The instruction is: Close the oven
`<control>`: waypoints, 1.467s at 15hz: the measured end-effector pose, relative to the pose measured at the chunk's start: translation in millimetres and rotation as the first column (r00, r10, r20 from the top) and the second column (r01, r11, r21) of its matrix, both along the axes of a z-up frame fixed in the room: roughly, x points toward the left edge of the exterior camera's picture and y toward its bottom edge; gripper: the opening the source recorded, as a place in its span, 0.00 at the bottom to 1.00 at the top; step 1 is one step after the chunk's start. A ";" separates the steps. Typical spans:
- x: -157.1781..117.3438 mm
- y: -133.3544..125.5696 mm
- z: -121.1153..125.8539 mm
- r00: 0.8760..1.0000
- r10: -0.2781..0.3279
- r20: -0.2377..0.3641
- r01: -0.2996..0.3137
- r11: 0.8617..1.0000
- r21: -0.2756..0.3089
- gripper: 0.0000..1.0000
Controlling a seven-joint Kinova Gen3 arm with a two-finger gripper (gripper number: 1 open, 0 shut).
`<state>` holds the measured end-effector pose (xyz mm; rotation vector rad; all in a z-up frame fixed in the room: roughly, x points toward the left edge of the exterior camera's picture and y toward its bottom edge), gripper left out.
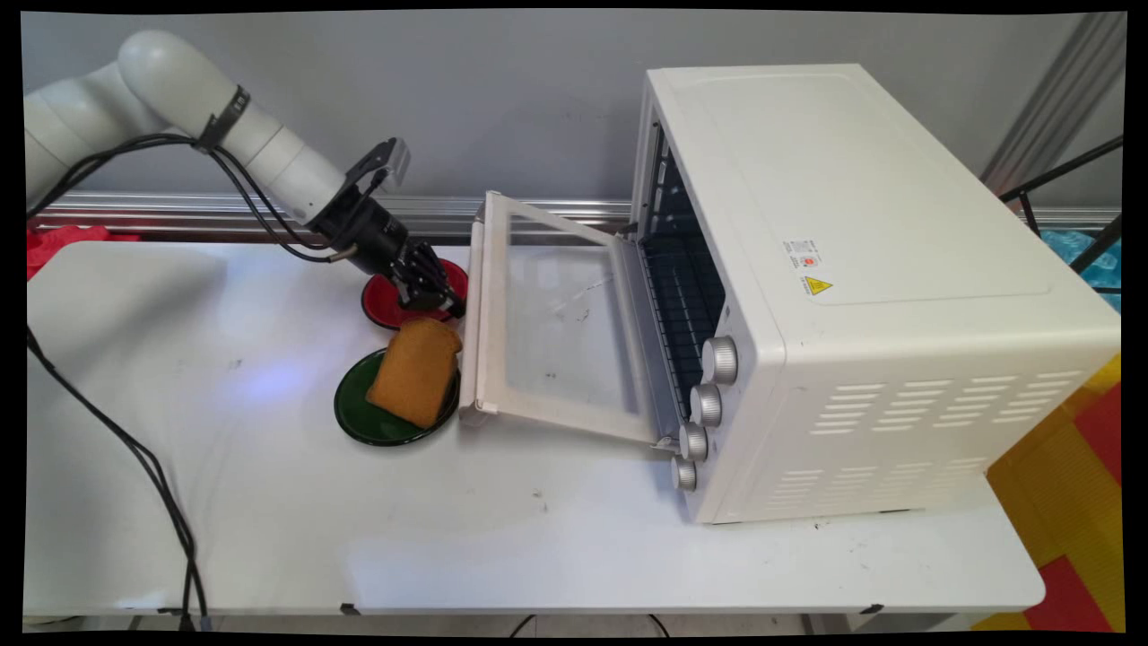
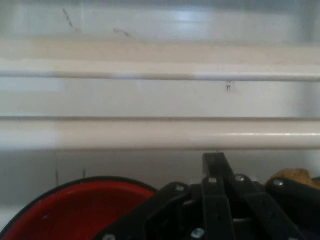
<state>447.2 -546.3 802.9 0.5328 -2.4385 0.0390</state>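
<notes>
At the left of the main view the white table (image 1: pixel 224 502) carries two small dishes set close together at centre-left: a red bowl (image 1: pixel 381 301) toward the wall and, just nearer the camera, a green plate (image 1: pixel 359 417) with a slice of toast (image 1: pixel 414 371) leaning on it, its top edge tipped toward the oven. The gripper (image 1: pixel 441 301) hangs low over the red bowl's right rim, just above the toast's upper edge and right beside the door's handle bar. In the hand view the red bowl (image 2: pixel 75 210) fills the lower left, a scrap of the toast (image 2: pixel 295 176) shows at lower right, and the handle bar (image 2: pixel 160 134) runs straight across ahead of the black linkage. The fingers are pressed together, and nothing is seen held in them. To the right the toaster oven (image 1: pixel 852 296) stands with its glass door (image 1: pixel 560 327) dropped open toward the dishes; the wire rack (image 1: pixel 682 301) inside looks bare, as far as it shows, and the bread sits outside on its plate.
</notes>
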 end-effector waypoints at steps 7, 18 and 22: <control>-2.6 1.1 -2.6 0.998 0.004 -0.070 -0.005 1.000 -0.010 0.00; -9.0 1.4 26.4 0.980 0.042 -0.194 -0.051 0.998 -0.043 0.00; -17.6 -2.2 38.6 0.970 0.055 -0.238 -0.070 0.996 -0.056 0.00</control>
